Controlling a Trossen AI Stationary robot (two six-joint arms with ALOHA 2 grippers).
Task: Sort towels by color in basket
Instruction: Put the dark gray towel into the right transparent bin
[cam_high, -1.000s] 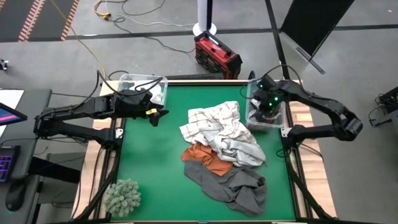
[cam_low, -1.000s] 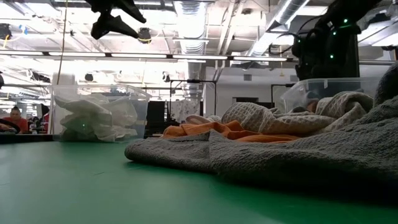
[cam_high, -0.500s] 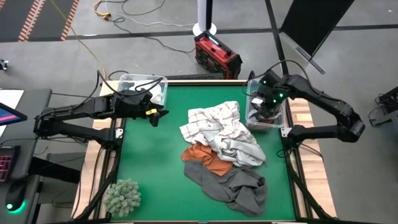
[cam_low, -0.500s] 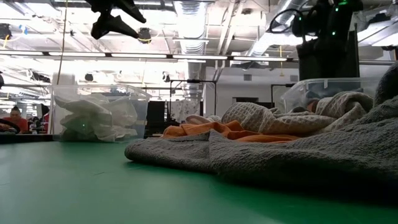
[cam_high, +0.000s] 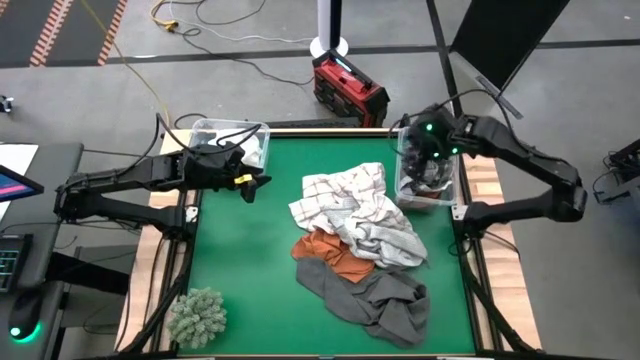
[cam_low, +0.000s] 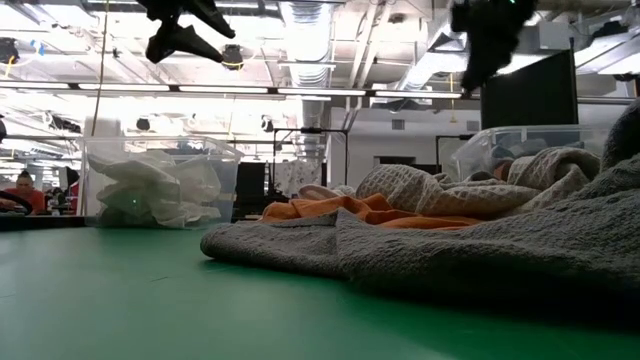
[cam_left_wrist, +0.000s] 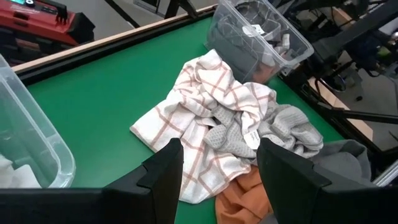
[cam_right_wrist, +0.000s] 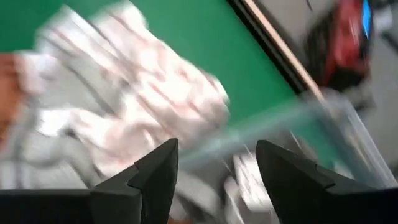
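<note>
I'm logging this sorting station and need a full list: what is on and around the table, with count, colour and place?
Green table mat: one, under everything.
Grid-checked white cloth towel: one, top of the central pile.
Light grey waffle towel: one, pile's right side.
Rust-orange towel: one, mid-pile.
Dark grey towel: one, near end of pile.
Clear plastic bin with white cloths: one, far-left corner.
Clear plastic bin with grey cloths: one, far-right edge.
Fuzzy grey-green clump: one, near-left corner.
Red case: one, floor beyond the table.
Left claw: open, empty, beside left bin.
Right claw: open, empty, above right bin.
</note>
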